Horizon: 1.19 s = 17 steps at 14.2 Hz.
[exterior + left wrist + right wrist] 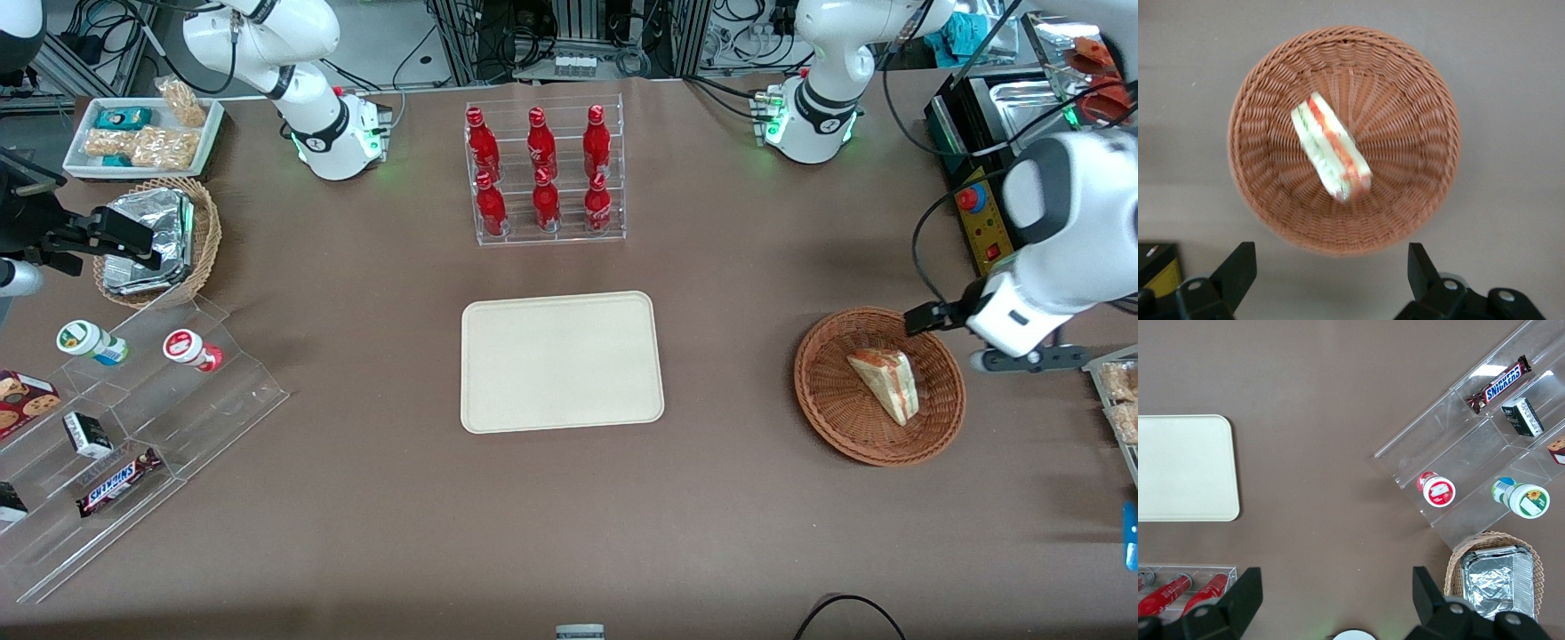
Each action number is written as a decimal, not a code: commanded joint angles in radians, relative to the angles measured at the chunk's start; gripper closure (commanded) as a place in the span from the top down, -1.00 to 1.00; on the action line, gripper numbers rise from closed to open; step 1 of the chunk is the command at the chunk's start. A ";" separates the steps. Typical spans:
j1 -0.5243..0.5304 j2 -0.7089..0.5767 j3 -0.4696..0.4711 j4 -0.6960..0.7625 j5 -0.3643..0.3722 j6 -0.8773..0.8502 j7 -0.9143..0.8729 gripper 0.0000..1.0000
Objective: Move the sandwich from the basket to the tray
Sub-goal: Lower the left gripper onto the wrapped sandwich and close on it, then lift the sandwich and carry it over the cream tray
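Observation:
The sandwich (885,382), a clear-wrapped white wedge with red and green layers, lies in the round brown wicker basket (836,418). In the left wrist view the sandwich (1331,148) lies near the middle of the basket (1418,113). The cream tray (562,362) lies flat at the table's middle, with nothing on it; it also shows in the right wrist view (1185,467). My left gripper (1022,358) hangs above the table just off the basket's rim, toward the working arm's end. In the left wrist view the gripper (1330,267) is open and empty, its fingers (1238,267) wide apart.
A clear rack of red bottles (544,173) stands farther from the camera than the tray. At the parked arm's end are a clear stepped shelf of snacks (133,427), a small wicker basket of foil packets (160,240) and a white snack tray (142,133). A control box (978,218) sits near the working arm.

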 commanded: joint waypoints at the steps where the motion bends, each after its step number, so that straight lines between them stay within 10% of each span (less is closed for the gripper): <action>1: 0.028 0.001 -0.008 -0.135 0.000 0.201 -0.005 1.00; 10: 0.018 0.186 -0.014 -0.135 -0.006 0.430 -0.621 1.00; 11: 0.018 0.198 -0.014 -0.135 -0.005 0.429 -0.621 0.66; 13: 0.015 0.196 -0.014 -0.138 0.001 0.413 -0.607 -0.65; 17: 0.012 0.139 -0.017 -0.066 0.003 0.184 -0.456 -0.95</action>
